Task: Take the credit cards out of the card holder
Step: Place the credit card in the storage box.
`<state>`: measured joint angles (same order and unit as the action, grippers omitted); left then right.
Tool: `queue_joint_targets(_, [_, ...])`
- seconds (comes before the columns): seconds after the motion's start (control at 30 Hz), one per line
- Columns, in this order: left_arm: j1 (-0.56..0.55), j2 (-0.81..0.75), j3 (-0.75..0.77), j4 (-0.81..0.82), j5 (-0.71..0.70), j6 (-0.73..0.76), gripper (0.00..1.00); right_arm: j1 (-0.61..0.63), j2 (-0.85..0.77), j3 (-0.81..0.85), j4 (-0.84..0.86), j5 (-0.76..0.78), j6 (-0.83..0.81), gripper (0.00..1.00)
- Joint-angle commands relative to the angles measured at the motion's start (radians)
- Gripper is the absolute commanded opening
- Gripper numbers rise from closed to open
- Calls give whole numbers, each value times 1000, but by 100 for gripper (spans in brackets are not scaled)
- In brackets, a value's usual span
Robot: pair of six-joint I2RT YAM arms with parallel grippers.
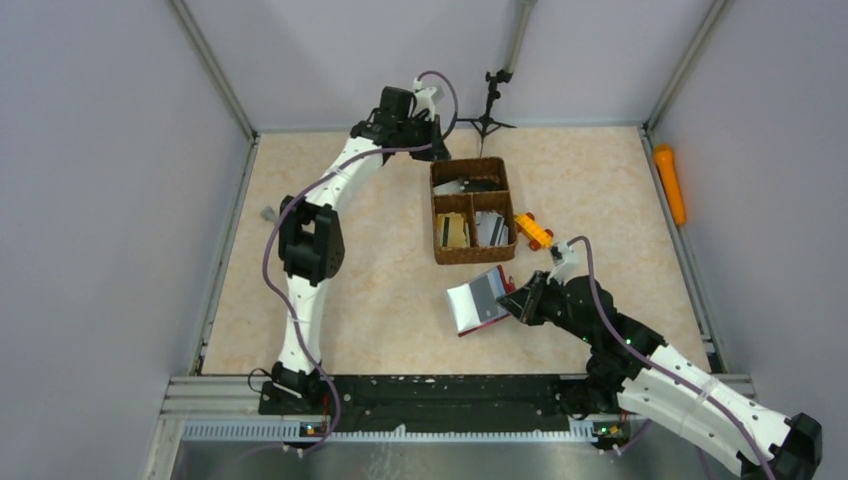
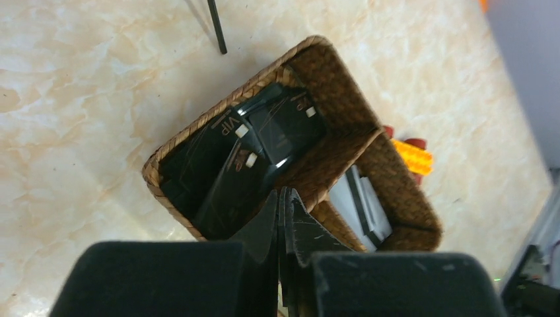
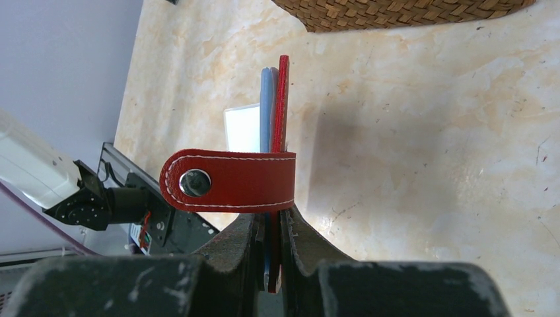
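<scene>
One card holder (image 3: 244, 179) sits clamped in the right pincer (image 3: 272, 231); left pincer (image 2: 282, 206) pressed together.

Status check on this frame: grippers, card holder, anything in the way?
Left gripper shut, over the basket. Right gripper shut on the card holder, held on edge; bluish card inside. Basket close, not touching it.
</scene>
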<state>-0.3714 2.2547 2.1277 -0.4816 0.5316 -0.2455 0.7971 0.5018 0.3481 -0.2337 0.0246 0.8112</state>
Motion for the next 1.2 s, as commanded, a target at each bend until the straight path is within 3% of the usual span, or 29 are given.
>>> queue_joint_targets(0.0, [-25,10,38,-52,-85,172,0,-7,-17,52,23,-1,-6,0])
queue_joint_targets(0.27, [-74,-29,-11,-28,-222,281,0,-8,-23,54,16,7,-10,0])
queue_joint_targets(0.43, [-85,-109,-104,6,-162,220,2,-8,-22,45,17,10,-8,0])
queue_joint_targets(0.53, [-97,-273,-338,166,-132,117,13,-8,-31,35,25,16,0,0])
queue_joint_targets(0.63, [-115,-435,-559,306,-163,23,30,-8,-44,29,32,18,8,0])
queue_joint_targets(0.83, [-171,-645,-822,353,-302,-90,67,-7,-60,19,39,23,23,0])
queue_joint_targets(0.93, [-175,-624,-818,261,-387,-112,97,-8,-66,15,41,23,35,0])
queue_joint_targets(1.17, [-176,-365,-526,-99,-537,-135,99,-7,-122,27,1,38,42,0])
